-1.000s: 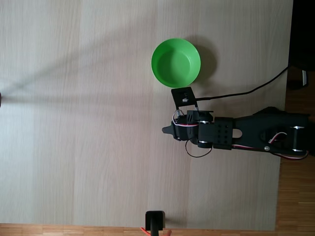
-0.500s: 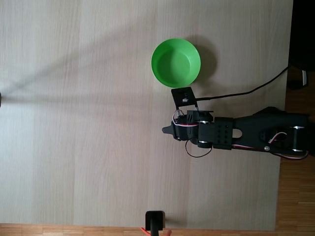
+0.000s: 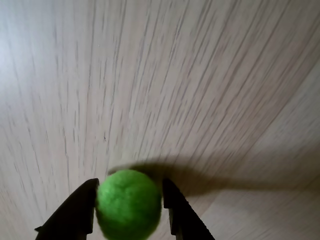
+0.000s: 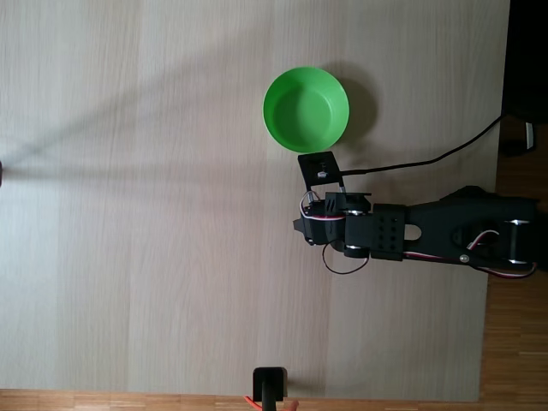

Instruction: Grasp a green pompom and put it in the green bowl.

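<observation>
In the wrist view, two black gripper fingers point(image 3: 75, 212) rise from the bottom edge on either side of a small fuzzy bright green pompom point(image 3: 129, 204), closing around it as it rests on the pale wood-grain table point(image 3: 165, 80); the ball's shadow falls on the wood just behind it. In the fixed view from above, a round bright green plastic bowl point(image 4: 306, 108) sits on the table, near the black robot arm point(image 4: 428, 234) reaching in from the right.
</observation>
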Robot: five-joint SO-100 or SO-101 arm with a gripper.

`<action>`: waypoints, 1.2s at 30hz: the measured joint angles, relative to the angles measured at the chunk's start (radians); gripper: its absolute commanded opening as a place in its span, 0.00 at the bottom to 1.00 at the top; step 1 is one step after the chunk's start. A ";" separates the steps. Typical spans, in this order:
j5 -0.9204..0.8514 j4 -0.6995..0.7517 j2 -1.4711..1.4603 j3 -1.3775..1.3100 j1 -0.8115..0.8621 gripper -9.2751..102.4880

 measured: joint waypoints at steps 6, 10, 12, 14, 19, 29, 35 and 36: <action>0.000 0.000 0.000 0.000 0.000 0.13; 0.002 0.000 0.000 0.000 0.000 0.09; 0.002 0.000 0.000 0.000 0.000 0.08; 0.002 0.000 0.014 0.000 0.000 0.08; 0.002 0.009 0.112 0.000 0.048 0.08; 0.002 0.005 0.330 0.000 0.250 0.08; -0.052 0.005 0.331 -0.075 0.380 0.08; -0.066 0.005 0.331 -0.097 0.400 0.08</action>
